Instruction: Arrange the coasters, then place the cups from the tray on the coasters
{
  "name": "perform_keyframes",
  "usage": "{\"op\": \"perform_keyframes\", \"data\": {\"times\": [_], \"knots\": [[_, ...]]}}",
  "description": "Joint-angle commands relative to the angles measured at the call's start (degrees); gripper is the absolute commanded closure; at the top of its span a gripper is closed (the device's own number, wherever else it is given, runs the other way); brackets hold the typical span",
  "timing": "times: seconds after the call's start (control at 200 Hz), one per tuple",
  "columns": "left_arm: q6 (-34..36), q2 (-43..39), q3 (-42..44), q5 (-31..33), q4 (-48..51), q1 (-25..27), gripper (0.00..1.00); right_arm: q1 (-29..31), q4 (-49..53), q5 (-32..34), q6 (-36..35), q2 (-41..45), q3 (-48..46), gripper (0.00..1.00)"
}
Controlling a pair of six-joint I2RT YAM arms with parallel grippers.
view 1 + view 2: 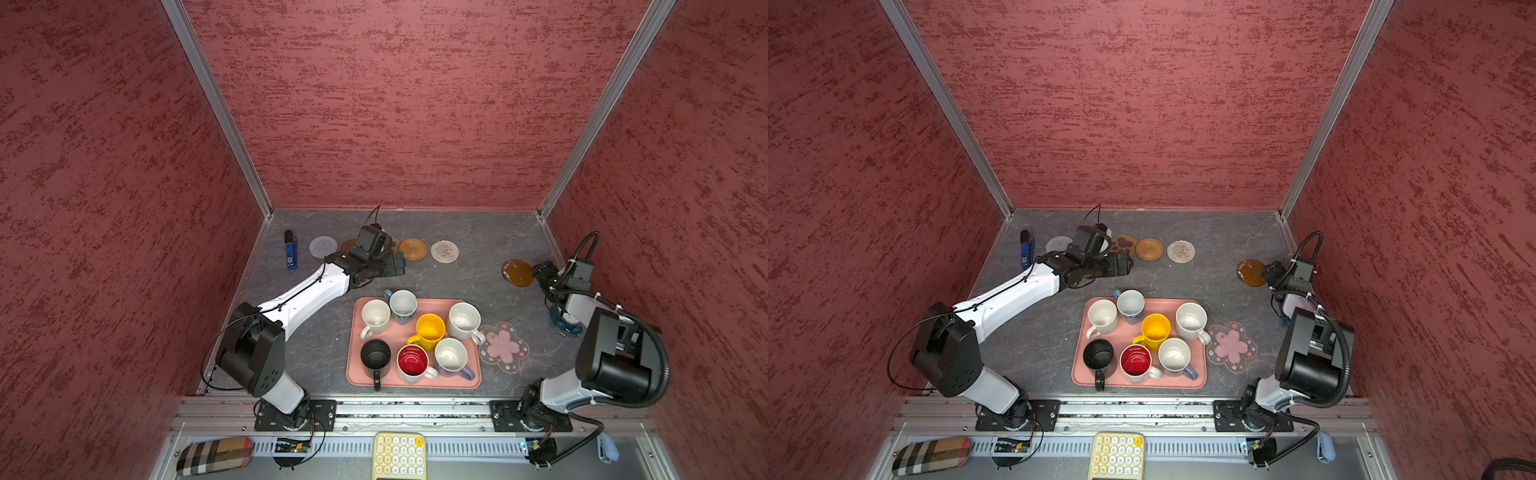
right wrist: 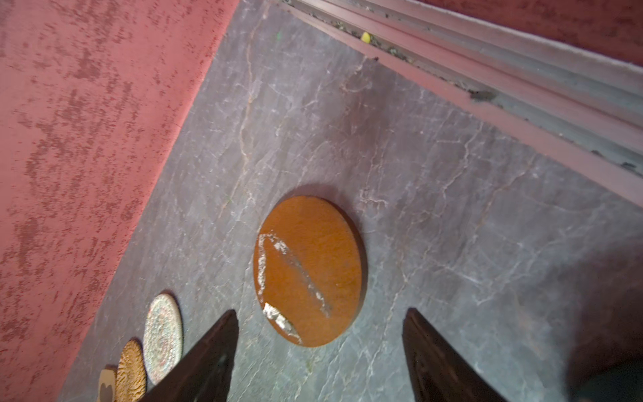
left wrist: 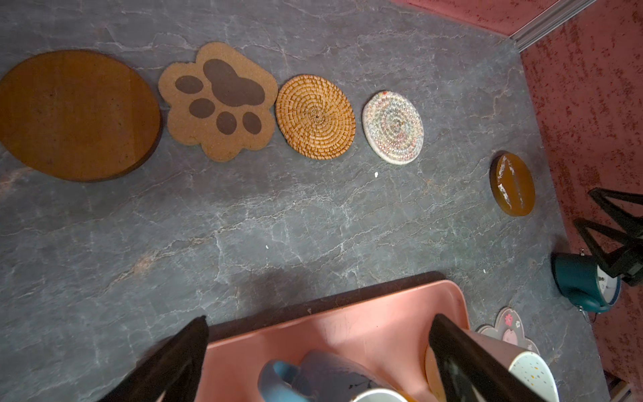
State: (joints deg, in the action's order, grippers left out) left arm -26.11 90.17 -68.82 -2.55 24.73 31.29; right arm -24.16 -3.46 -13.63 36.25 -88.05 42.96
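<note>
Right wrist | right pincer spread, empty, beside brown disc | left pincer spread wide, empty

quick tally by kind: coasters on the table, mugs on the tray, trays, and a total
coasters: 7
mugs: 7
tray: 1
total: 15

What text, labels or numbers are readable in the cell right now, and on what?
Nothing reads clearly.
Yellow keypad: key legends, too small and blurred.
Blue stick: white label, print too small.
Teal item: white face, marks blurred.
</note>
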Motion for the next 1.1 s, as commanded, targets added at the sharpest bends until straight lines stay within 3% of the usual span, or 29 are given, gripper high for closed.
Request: {"op": "perform_keyframes", "data": {"times": [0.0, 0.636, 1.097], "knots": [[-0.34, -1.26, 3.09, -2.54, -3.96, -1.17, 0.00, -0.30, -2.99, 1.19, 0.10, -1.58, 0.09, 0.26], [-2.37, -3.06, 11.64, -7.24, -9.88, -5.51, 0.00, -0.32, -2.52, -3.47, -1.09, -9.52, 3.33, 0.27], [-2.63, -3.71, 12.39, -8.07, -10.12, -6.92, 0.00, 0.30, -2.27, -4.63, -0.98, -13.62, 6.15, 0.35]]}}
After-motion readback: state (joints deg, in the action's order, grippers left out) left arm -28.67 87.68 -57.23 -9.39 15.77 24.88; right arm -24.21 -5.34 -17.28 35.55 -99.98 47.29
